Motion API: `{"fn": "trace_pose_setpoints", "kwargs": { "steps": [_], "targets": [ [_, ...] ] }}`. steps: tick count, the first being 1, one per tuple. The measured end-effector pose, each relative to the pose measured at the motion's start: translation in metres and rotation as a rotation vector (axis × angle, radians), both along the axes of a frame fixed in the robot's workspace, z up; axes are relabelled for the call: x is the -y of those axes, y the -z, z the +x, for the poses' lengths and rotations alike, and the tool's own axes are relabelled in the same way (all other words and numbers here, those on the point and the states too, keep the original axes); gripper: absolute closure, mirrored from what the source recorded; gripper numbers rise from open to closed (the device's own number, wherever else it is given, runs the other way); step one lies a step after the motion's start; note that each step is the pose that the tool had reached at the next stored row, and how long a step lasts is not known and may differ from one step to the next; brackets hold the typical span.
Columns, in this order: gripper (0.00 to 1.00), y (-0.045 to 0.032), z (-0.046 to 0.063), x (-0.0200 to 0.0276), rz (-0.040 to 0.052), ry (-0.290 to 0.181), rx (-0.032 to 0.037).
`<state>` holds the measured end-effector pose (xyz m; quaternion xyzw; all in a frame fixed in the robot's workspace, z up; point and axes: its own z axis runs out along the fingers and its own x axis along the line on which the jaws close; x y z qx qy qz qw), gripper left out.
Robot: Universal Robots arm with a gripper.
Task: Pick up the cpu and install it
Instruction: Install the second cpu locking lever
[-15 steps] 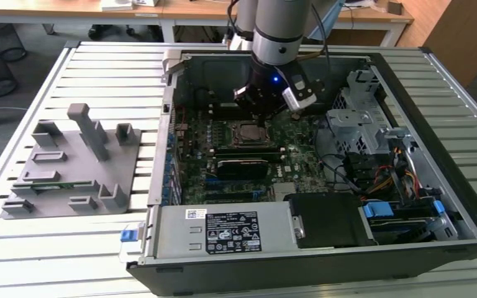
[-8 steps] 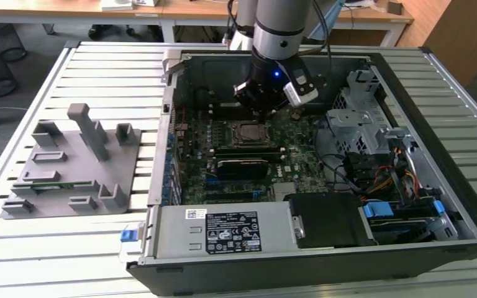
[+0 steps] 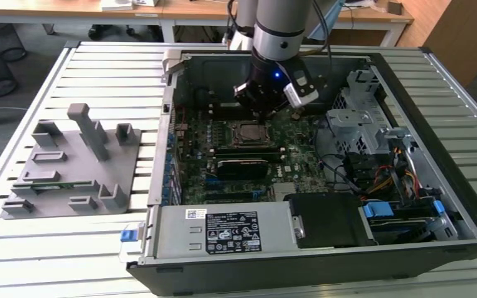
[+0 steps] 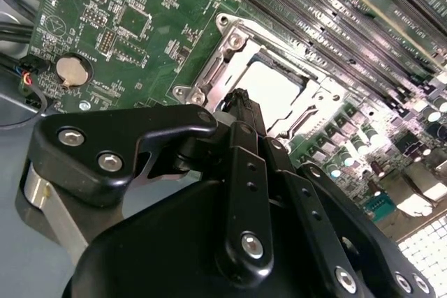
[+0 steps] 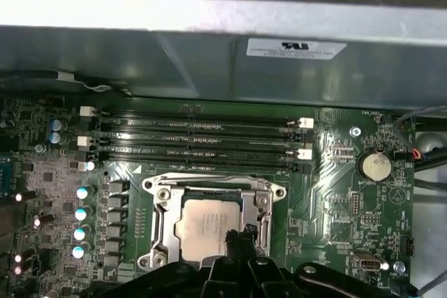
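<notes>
The cpu point(image 3: 247, 132) is a silvery square chip lying flat in the open metal socket frame point(image 5: 162, 221) on the green motherboard point(image 3: 300, 133). It shows in both wrist views point(image 4: 269, 88) point(image 5: 204, 228). My gripper point(image 3: 263, 110) hangs just above the socket, at the chip's edge. Its black fingertips point(image 4: 241, 99) point(image 5: 241, 236) are pressed together with nothing between them. The fingers cover part of the chip's edge.
The motherboard sits inside an open computer case point(image 3: 437, 112) on a slatted table. Empty memory slots point(image 5: 195, 137) run beside the socket. A coin battery point(image 5: 374, 166), a drive cage point(image 3: 359, 118) and a power supply point(image 3: 222, 230) lie around. A grey fixture tray point(image 3: 64, 167) stands at the exterior view's left.
</notes>
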<state>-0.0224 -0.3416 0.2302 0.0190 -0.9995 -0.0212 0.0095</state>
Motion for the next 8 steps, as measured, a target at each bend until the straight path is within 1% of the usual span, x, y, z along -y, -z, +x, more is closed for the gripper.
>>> {"fn": "trace_pose_setpoints", "kwargs": {
  "steps": [8],
  "targets": [
    [0.89, 0.0, -0.0002, 0.0073, -0.0001, 0.0, 0.0]
  ]
}}
